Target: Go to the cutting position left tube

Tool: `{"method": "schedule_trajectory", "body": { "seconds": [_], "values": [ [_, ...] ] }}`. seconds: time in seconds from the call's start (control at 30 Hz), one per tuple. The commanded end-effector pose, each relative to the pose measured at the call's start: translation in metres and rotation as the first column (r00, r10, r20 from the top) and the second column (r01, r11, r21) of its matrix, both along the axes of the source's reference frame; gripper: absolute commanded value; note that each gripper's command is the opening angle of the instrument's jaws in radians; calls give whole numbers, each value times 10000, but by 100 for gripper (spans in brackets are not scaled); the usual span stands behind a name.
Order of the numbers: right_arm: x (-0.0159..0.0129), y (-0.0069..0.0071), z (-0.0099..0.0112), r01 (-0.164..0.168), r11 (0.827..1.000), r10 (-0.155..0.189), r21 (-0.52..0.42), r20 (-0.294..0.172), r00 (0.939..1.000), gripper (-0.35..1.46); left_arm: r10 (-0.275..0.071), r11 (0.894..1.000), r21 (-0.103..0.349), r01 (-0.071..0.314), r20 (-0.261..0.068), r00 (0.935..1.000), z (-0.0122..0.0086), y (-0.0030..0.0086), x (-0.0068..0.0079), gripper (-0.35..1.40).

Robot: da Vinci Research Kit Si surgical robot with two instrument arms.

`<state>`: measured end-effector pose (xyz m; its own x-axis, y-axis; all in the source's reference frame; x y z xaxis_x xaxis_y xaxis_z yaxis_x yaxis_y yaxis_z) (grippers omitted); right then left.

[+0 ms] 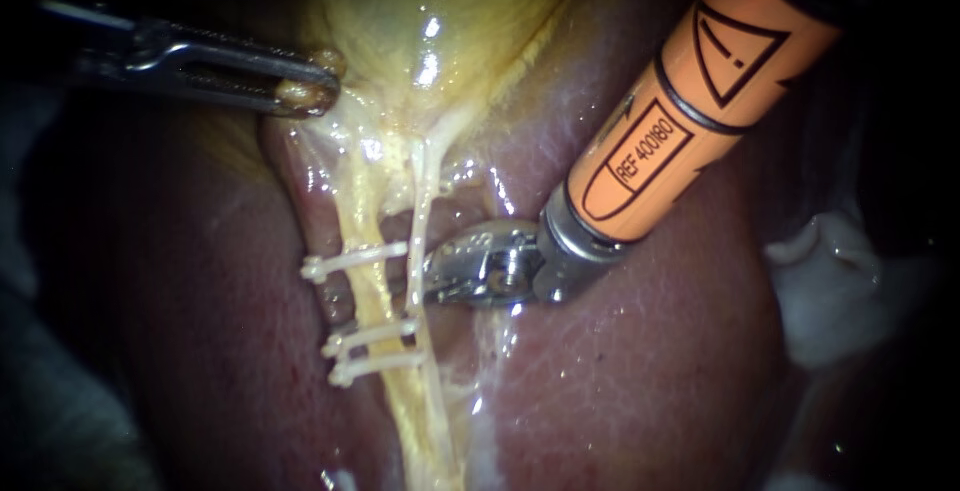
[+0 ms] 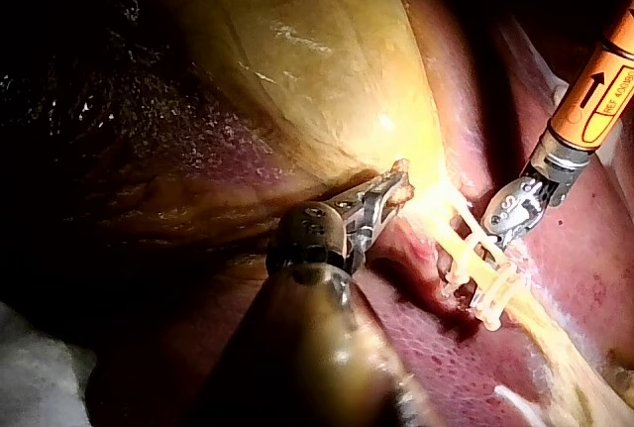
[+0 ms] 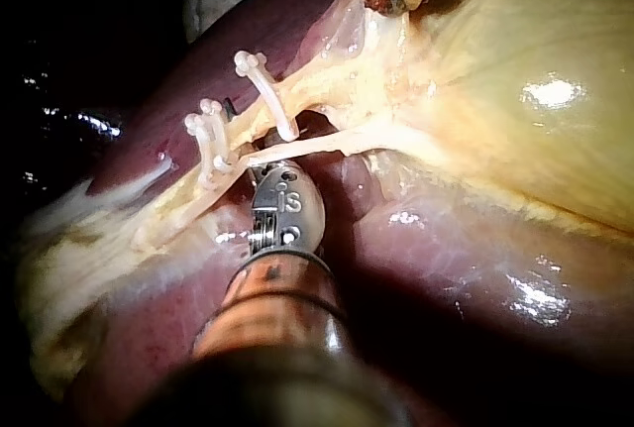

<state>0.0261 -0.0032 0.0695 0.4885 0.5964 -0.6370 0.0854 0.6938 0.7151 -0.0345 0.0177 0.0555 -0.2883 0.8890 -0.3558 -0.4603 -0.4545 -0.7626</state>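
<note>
Two tubes run down from the yellow gallbladder (image 1: pixel 450 11) over the liver (image 1: pixel 620 371). The thicker yellow left tube (image 1: pixel 368 296) carries three white clips: one higher (image 1: pixel 355 256) and a lower pair (image 1: pixel 372 349). The thin pale right tube (image 1: pixel 420 201) lies beside it. My right instrument (image 1: pixel 428 276), on an orange shaft, has its metal jaws slightly open against the right tube, level with the gap between the clips and reaching behind the left tube. My left instrument (image 1: pixel 315 81) is shut on gallbladder tissue above the tubes, holding it up and to the left.
A white wad of gauze (image 1: pixel 830 291) lies at the liver's right edge. In the right wrist view the clips (image 3: pixel 267 95) stand just ahead of my right instrument (image 3: pixel 265 174). The left wrist view shows both instruments close together near the clips (image 2: pixel 475 268).
</note>
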Motion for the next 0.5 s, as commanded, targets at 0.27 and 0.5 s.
{"method": "schedule_trajectory", "body": {
  "seconds": [0.27, 0.5],
  "values": [
    [-1, -1, -1, 14, 10000, -14, 2, -11, 10000, 105, 2, 10000, -2, -2, 1, 10000, 0, 0, 0, -35],
    [-11, -2, -1, -82, 9999, 82, -82, 39, 10000, 126, 5, 10000, -1, -5, 3, 10000, -1, 0, 1, -35]
  ]
}}
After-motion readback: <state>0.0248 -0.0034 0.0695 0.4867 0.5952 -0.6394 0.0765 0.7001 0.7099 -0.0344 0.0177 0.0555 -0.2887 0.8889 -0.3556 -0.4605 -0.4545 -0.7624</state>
